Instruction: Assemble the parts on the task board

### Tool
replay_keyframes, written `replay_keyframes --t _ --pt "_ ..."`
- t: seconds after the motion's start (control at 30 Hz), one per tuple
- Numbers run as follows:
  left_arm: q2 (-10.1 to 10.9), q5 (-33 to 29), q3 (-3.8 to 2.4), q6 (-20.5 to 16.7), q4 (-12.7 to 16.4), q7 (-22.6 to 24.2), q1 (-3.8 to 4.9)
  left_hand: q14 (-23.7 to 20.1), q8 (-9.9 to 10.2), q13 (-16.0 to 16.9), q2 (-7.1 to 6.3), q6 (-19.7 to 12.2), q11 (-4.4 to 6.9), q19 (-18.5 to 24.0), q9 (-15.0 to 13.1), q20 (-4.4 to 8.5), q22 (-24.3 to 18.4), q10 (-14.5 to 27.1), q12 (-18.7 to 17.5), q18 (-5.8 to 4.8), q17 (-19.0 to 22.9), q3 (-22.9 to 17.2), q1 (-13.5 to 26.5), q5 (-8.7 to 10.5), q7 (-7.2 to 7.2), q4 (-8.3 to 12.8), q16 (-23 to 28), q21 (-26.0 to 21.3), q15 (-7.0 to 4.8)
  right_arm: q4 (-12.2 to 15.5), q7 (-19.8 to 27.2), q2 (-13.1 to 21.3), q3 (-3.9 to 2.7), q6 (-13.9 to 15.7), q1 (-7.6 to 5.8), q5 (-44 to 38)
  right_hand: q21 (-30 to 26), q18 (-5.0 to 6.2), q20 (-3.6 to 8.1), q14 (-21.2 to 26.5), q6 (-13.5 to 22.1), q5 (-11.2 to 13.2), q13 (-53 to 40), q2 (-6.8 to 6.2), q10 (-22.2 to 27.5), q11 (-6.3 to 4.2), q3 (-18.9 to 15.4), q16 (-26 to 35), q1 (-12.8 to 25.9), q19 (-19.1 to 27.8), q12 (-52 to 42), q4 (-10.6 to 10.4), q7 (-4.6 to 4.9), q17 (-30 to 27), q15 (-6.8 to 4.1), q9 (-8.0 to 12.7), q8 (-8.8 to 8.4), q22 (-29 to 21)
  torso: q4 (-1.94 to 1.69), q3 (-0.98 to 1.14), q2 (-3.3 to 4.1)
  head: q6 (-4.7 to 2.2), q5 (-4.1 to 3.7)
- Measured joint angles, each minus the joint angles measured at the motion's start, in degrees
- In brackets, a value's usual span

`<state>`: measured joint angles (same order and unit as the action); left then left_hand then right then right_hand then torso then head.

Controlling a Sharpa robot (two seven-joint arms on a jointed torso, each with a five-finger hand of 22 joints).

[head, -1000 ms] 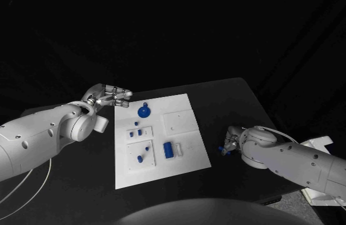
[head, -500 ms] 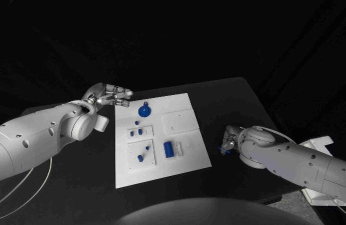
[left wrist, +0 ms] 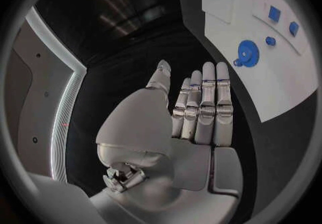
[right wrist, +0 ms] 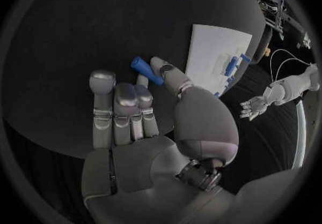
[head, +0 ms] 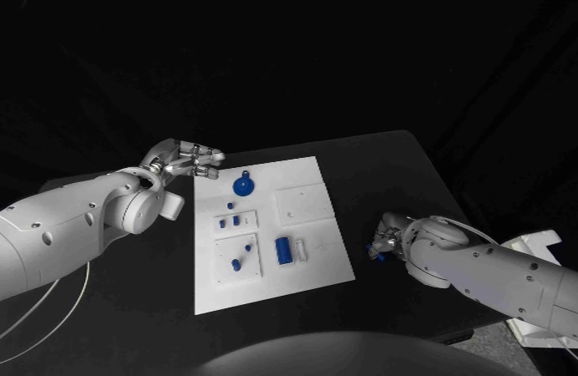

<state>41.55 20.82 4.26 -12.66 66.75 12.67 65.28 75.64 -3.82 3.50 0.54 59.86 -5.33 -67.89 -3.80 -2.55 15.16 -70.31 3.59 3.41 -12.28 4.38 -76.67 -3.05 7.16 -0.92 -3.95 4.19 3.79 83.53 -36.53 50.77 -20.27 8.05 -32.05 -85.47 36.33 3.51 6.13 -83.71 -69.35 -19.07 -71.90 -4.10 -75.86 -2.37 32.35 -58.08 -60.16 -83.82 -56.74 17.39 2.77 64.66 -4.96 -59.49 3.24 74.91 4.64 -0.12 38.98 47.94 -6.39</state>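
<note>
Right now, by label:
Right hand: low over the black table, off the right edge of the white board; thumb and a finger pinch a small blue peg, the other fingers are curled in.
Left hand: beside the board's far left corner, fingers straight and side by side, holding nothing.
Board: flat in the middle of the table.
Blue disc: on the board's far end, near the left hand.
Blue block: nearer the board's front, with smaller blue pieces to its left.
</note>
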Motion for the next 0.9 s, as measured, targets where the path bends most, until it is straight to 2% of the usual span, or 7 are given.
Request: replay_keyframes --t 0.2,0.27,0.33,0.4,0.43,0.47,0.9 --pt "0.0 0.0 0.0 0.04 -0.01 -0.06 0.0 0.0 0.0 0.0 0.0 -0.2 0.0 0.0 0.0 0.0 0.0 0.0 0.0 0.0 0.0 0.0 0.0 0.0 0.2 0.0 0.0 0.0 0.0 0.24 0.07 0.22 0.1 0.02 -0.43 2.03 0.04 -0.02 0.0 0.01 -0.28 0.65 0.0 0.96 0.0 0.0 -0.67 0.0 0.95 0.0 -0.01 -0.67 0.06 -0.09 0.0 0.02 0.0 0.0 0.03 -0.01 0.01 -0.03 0.27" --pt "0.0 0.0 0.0 0.05 -0.01 -0.09 0.0 0.0 0.0 0.0 0.0 -0.2 0.0 0.0 0.0 0.0 0.0 0.0 0.0 0.0 0.0 0.0 0.0 0.0 0.2 0.0 0.0 0.0 0.0 0.44 0.06 0.26 0.18 -0.17 -0.7 2.69 0.04 -0.02 0.0 0.08 -0.29 0.71 0.0 2.31 -0.01 -0.01 -0.8 0.0 2.3 0.0 -0.01 -0.8 0.05 -0.12 0.08 2.99 0.0 0.0 0.03 0.0 0.01 -0.03 0.3" --pt "0.0 0.0 0.01 0.07 -0.01 -0.12 0.0 0.0 0.0 0.0 0.17 -0.2 0.0 0.0 0.0 0.0 0.0 0.0 0.0 0.0 0.01 0.0 -0.17 0.0 0.2 0.0 0.0 0.0 0.0 0.82 0.03 0.27 0.26 -0.45 -1.15 3.5 0.04 -0.02 0.02 0.09 -0.29 0.72 0.0 2.57 -0.01 -0.01 -0.82 0.0 2.57 -0.02 -0.01 -0.82 0.05 -0.17 0.09 11.01 0.14 0.0 0.03 0.0 0.01 -0.03 0.41" --pt "0.0 0.0 0.01 0.08 -0.01 -0.15 0.0 0.0 0.0 0.0 0.22 -0.2 0.0 0.0 0.0 0.0 0.0 0.0 0.0 0.0 0.01 0.0 -0.23 0.0 0.2 0.0 0.0 0.0 0.0 1.41 0.02 0.27 0.26 -0.69 -1.75 4.26 0.04 -0.01 0.22 0.08 -0.44 1.26 0.0 2.84 -0.31 -0.3 -1.04 0.0 2.82 -0.22 0.0 -1.04 -0.1 -0.25 0.08 33.71 0.96 0.0 0.03 0.0 0.01 -0.03 0.55" --pt "0.0 0.0 0.01 0.09 -0.01 -0.17 0.0 0.0 0.0 0.0 0.22 -0.2 0.0 0.0 0.0 0.0 0.0 0.0 0.0 0.01 0.01 0.0 -0.22 0.0 0.2 0.0 0.0 0.0 0.0 1.75 0.01 0.28 0.26 -0.8 -2.1 4.62 0.04 -0.02 0.22 0.09 -0.68 1.42 0.0 3.23 -0.43 -0.42 -1.04 0.0 3.18 -0.22 -0.01 -1.05 -0.34 -0.27 0.08 42.7 0.68 0.0 0.04 0.0 0.01 -0.03 0.62" --pt "0.0 0.0 0.01 0.1 -0.01 -0.2 0.0 0.0 0.0 0.0 0.22 -0.2 0.0 0.0 0.0 0.0 0.0 0.0 0.0 0.0 0.01 0.0 -0.23 0.0 0.2 0.0 0.0 0.0 0.0 2.11 0.01 0.27 0.27 -0.93 -2.49 5.08 0.04 -0.01 0.22 0.09 -0.75 1.72 0.0 3.8 -0.35 -0.52 -0.18 0.0 2.74 -0.22 0.11 -1.9 -0.37 -0.3 0.08 47.14 0.05 0.0 0.03 0.0 0.01 -0.03 0.66" --pt "0.04 0.0 0.02 0.25 0.0 -0.46 0.0 0.0 0.0 0.0 0.22 -0.2 -0.08 0.0 0.0 0.0 0.0 0.08 0.0 0.0 0.02 0.0 -0.22 0.0 0.2 0.0 0.0 0.0 0.0 5.29 -0.2 -0.33 0.45 -1.92 -5.98 9.7 0.04 -0.01 0.22 0.09 -0.99 2.44 -0.08 3.51 -0.74 -0.3 0.07 0.0 2.35 -0.22 0.21 -3.09 -0.15 -0.41 0.09 49.08 -0.09 0.0 -0.03 -0.03 0.02 -0.04 2.18"
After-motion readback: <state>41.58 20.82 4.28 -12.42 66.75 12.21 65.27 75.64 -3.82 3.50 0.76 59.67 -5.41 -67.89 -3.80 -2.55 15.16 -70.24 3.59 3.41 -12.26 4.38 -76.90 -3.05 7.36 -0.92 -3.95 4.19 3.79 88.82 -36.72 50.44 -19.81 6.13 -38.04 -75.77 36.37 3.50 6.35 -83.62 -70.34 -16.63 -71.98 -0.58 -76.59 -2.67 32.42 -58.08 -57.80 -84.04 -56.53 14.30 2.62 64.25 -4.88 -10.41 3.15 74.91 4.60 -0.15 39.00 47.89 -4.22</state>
